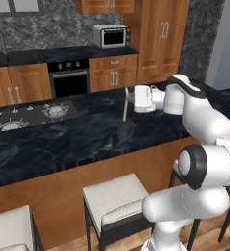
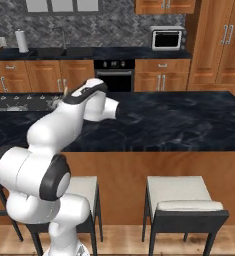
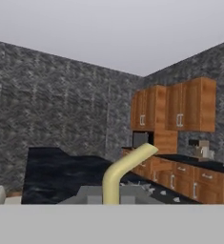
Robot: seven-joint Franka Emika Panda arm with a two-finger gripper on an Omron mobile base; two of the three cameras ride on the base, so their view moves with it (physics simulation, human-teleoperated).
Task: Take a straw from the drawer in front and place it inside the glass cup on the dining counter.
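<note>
One step remaining, by the look of it: lowering the straw (image 1: 126,105) into the glass cup (image 1: 124,130); jaws closing tight on the straw near its upper end, holding it upright above the dark bench (image 1: 87,142); lower tip hanging at or just inside the faint cup; next calling for easing straight down, then opening the gripper (image 1: 131,98) without tipping the cup.
</note>
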